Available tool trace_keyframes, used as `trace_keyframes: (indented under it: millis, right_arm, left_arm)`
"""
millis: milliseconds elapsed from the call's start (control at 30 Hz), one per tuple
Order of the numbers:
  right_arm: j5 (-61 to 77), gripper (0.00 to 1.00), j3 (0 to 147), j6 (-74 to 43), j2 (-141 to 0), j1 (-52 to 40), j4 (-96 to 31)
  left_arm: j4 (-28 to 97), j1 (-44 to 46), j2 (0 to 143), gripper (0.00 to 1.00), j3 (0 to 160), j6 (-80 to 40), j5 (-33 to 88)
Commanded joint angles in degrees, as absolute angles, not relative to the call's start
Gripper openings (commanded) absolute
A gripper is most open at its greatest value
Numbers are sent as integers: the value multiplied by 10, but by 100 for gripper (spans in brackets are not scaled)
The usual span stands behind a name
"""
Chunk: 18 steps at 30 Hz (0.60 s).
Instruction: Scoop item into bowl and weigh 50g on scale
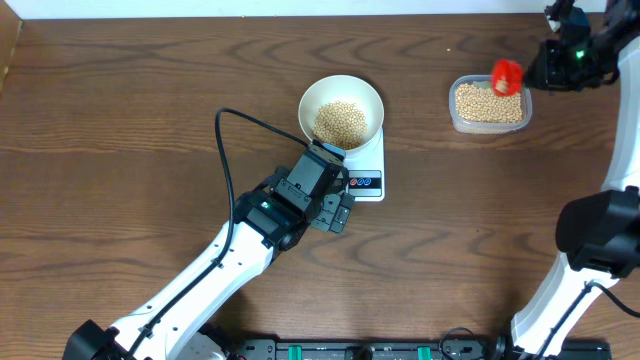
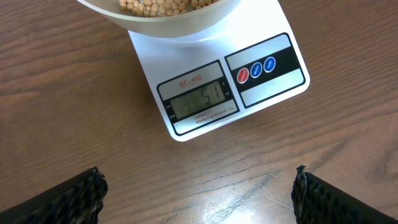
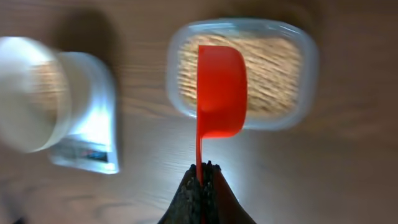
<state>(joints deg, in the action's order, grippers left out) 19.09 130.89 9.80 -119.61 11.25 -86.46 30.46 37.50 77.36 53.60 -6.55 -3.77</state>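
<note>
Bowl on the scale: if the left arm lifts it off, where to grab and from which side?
Pinch the bowl by its rim from above at the left edge, one finger inside, one outside. The wall looks thin and open-topped, and the beans pile in the middle, leaving the rim band bare. The left tool is open, near the scale.

The dark wood-grain table (image 1: 120, 100) carries a white scale (image 1: 372, 165) near its centre. A clear plastic tub (image 1: 490, 128) stands well apart from it, toward two o'clock, near the table's far edge.
</note>
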Motion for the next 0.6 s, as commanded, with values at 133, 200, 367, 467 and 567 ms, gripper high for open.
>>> trace_keyframes:
  millis: [133, 200, 367, 467, 567]
  right_arm:
    - [-204, 1, 1315, -58, -1189, 16, -866]
    - [-253, 1, 1313, -64, -1192, -10, -866]
    - [-291, 1, 1312, -64, -1193, -54, -854]
    - [-298, 1, 1312, -64, -1193, -66, -836]
    - [-232, 1, 1312, -34, -1193, -70, -813]
  left_arm:
    - [306, 373, 775, 97, 537, -60, -39]
    - [306, 373, 775, 97, 537, -60, -39]
    - [306, 373, 775, 97, 537, -60, -39]
    - [306, 373, 775, 97, 537, -60, -39]
    - [306, 373, 775, 97, 537, -60, -39]
